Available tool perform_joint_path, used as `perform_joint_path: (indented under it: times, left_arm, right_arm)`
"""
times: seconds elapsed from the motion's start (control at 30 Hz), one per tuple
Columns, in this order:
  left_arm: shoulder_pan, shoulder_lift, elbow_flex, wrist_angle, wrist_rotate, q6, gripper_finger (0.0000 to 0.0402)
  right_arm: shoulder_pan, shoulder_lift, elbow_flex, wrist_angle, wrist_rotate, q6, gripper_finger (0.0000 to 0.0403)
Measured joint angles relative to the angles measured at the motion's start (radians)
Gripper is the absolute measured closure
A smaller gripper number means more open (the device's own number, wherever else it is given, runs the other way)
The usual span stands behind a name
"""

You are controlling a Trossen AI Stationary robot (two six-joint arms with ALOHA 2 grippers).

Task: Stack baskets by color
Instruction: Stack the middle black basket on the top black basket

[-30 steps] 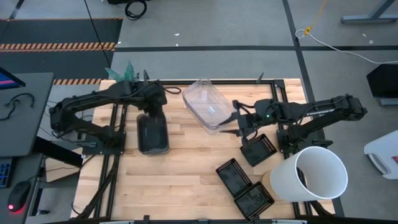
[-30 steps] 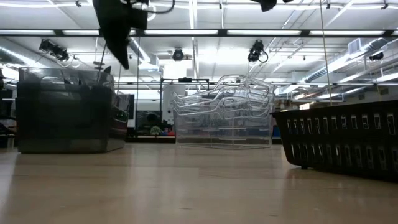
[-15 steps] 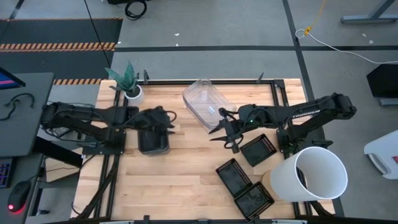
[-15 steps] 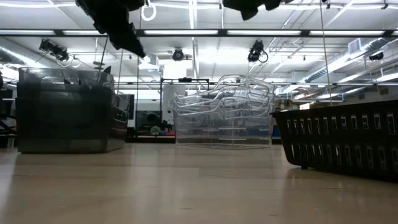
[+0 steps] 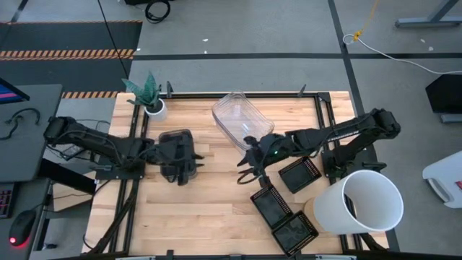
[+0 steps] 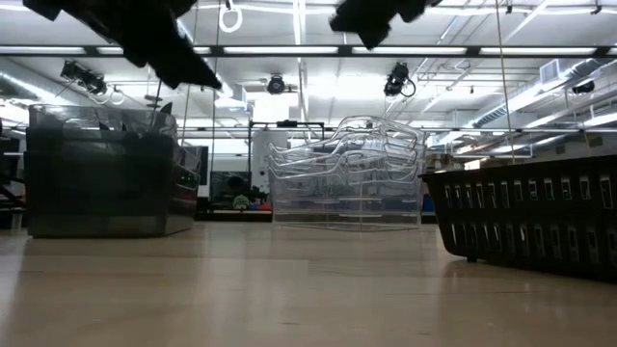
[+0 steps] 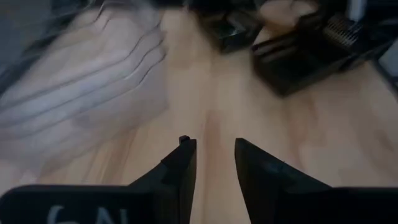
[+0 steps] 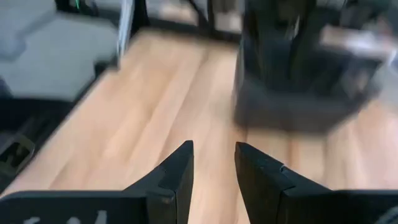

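Observation:
A stack of smoky grey baskets (image 5: pixel 173 139) stands on the table's left part, and a stack of clear baskets (image 5: pixel 237 119) at the far middle. Three black mesh baskets (image 5: pixel 300 174) (image 5: pixel 270 206) (image 5: pixel 294 232) lie apart at the near right. My left gripper (image 5: pixel 193 154) hovers above the grey stack, pointing toward the table's right, open and empty (image 7: pixel 214 155). My right gripper (image 5: pixel 245 172) hangs over bare wood between the clear stack and the black baskets, pointing left toward the grey stack (image 8: pixel 305 81), open and empty (image 8: pixel 214 158).
A large white bucket (image 5: pixel 361 202) stands upright at the near right corner. A small white plant pot (image 5: pixel 154 108) stands at the far left. Bare wood lies between the two grippers and along the near left part of the table (image 5: pixel 202 217).
My left gripper has swung from the far side of the grey stack toward the near edge, come down, and tipped from pointing down to a slant. My right gripper has left the clear stack's near corner and gone toward the table's left and near edge, sinking a little. No basket has moved.

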Motion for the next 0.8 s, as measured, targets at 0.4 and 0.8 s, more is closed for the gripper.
perform_joint_path:
  times: [0.4, 0.8]
  left_arm:
    - [-0.095, -0.186, -0.174, 0.235, -0.131, -0.008, 0.0285]
    - [-0.105, -0.3, -0.212, 0.282, -0.13, -0.089, 0.0285]
  right_arm:
    - [0.124, 0.128, 0.09, -0.298, 0.016, 0.116, 0.0259]
    - [0.178, 0.127, 0.127, -0.532, 0.06, 0.141, 0.0177]
